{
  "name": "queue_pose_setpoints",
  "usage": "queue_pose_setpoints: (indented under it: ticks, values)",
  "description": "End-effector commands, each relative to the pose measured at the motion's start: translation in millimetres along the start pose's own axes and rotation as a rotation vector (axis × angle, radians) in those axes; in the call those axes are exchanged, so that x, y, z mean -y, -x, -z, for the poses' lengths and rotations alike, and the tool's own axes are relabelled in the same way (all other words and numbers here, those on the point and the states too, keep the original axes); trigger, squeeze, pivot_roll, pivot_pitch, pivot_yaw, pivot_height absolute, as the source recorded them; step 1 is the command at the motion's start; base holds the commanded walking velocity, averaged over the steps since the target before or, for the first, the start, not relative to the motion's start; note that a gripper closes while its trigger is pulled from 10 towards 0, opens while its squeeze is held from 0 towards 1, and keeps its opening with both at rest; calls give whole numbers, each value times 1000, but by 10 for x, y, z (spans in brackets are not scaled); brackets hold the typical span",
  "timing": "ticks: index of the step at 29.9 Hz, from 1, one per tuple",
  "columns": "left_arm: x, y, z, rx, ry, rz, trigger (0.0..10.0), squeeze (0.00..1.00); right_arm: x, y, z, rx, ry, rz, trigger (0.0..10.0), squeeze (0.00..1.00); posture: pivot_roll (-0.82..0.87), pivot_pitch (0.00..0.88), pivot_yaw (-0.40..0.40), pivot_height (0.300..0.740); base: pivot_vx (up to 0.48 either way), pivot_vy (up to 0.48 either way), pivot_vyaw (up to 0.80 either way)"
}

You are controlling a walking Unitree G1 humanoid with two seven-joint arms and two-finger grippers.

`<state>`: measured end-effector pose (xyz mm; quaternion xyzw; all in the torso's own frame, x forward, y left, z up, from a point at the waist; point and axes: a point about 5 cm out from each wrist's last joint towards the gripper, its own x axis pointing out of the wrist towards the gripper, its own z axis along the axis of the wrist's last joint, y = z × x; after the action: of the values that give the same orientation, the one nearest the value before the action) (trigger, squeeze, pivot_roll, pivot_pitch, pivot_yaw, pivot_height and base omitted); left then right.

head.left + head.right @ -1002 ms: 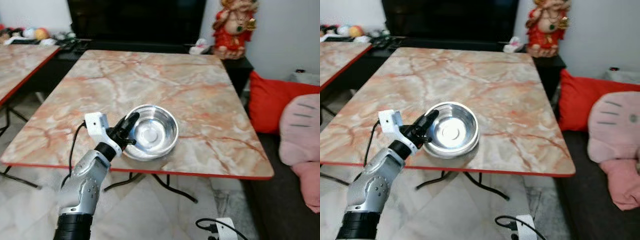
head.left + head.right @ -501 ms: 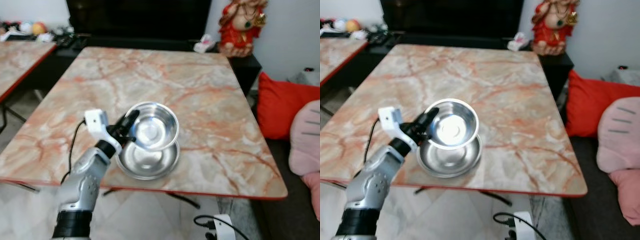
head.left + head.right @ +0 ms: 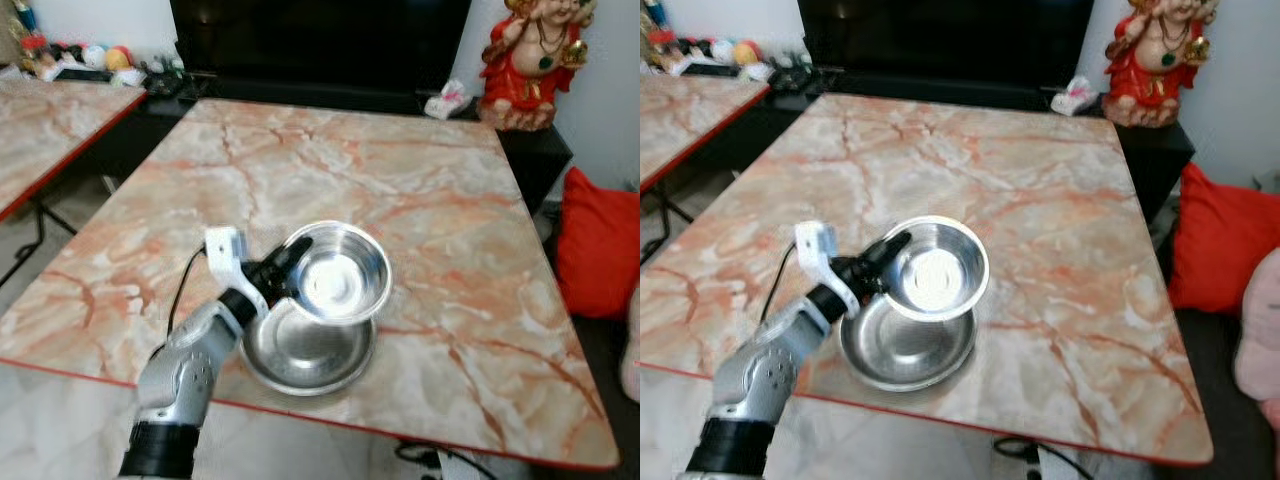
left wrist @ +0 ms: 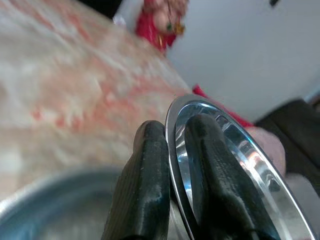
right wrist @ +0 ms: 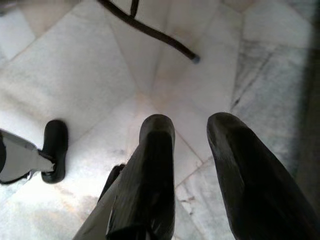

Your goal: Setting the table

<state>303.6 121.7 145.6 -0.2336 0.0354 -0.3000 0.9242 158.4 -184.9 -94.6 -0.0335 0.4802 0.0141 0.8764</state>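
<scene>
The marble table [image 3: 330, 160] lies bare beyond and to both sides of the two steel bowls. Near its front edge the lower bowl [image 3: 305, 355] takes up space, and the upper bowl [image 3: 340, 285], pinched at its rim by the left gripper [image 3: 290, 262], hangs tilted just above it. A red figurine [image 3: 530, 60] stands behind the far right corner.

Left gripper [image 3: 290, 262] holds the upper shiny steel bowl [image 3: 342, 285] tilted above the lower steel bowl [image 3: 305, 355].
</scene>
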Motion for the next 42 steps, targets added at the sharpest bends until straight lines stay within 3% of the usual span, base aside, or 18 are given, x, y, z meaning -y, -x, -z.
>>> queue_pose_setpoints:
  ticks: [1,12,20,29,42]
  values:
    - [40,14,-24,-6,-13,30,10000,0,-14,-6,-28,9,-1,-3,10000,0,113,0,-41,740,0,0,0]
    - [-31,173,32,-75,-37,1,10000,0,-12,-5,-26,8,5,-4,10000,0,114,0,-40,740,0,0,0]
    - [-165,217,-38,-45,-55,-90,10000,0,-13,-7,-33,5,56,-17,10000,0,114,0,-42,740,0,0,0]
    - [-230,327,17,-71,-58,-131,10000,0,-12,-5,-28,6,42,-13,10000,0,116,0,-43,740,0,0,0]
    - [-350,422,-56,-40,-64,-206,10000,0,-9,-6,-31,6,47,-15,10000,0,118,0,-45,740,0,0,0]
